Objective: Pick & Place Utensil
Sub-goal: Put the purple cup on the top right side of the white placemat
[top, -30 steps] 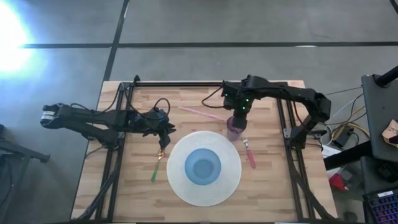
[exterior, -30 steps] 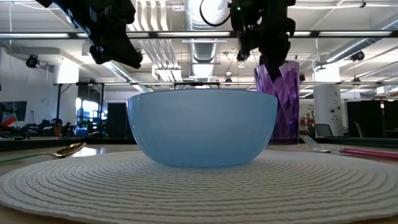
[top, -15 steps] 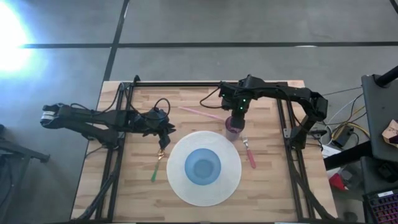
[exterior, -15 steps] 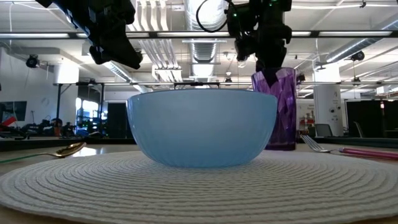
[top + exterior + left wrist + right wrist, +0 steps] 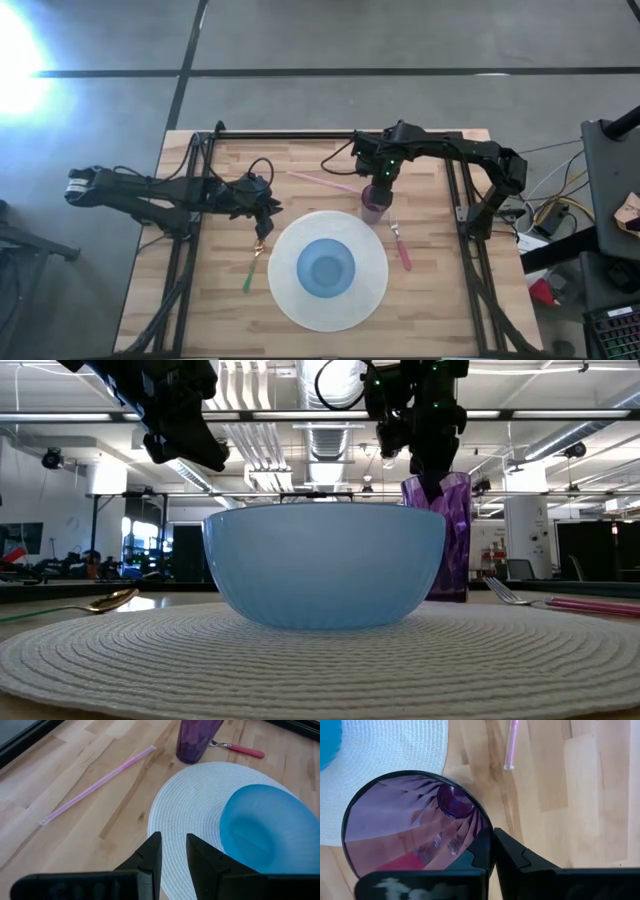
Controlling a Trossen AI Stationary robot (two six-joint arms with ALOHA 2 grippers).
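A green-handled spoon [image 5: 250,268] lies on the wood just left of the round white placemat [image 5: 290,300], which carries a blue bowl [image 5: 328,268]. My left gripper [image 5: 263,228] hovers above the spoon's bowl end, its fingers [image 5: 150,857] a little apart with nothing between them. My right gripper [image 5: 380,185] points down and is shut on a purple cup [image 5: 372,208] at the mat's far right edge. A pink-handled fork [image 5: 401,244] lies flat to the right of the mat. My right gripper pinches the purple cup's rim [image 5: 489,839], one finger inside the cup and one outside. The fingers come from above, pointing down. The cup hangs upright below them with its base [image 5: 447,596] at table height; whether it rests on the wood I cannot tell.
A pink straw [image 5: 325,183] lies on the wood at the far side, between the two arms. Black frame rails [image 5: 190,250] run along the table's left, right and far edges. Bare wood shows near the front edge on both sides of the mat.
The purple cup has come down a little in my right gripper and shifted slightly toward the bowl, staying upright. My left gripper has kept still.
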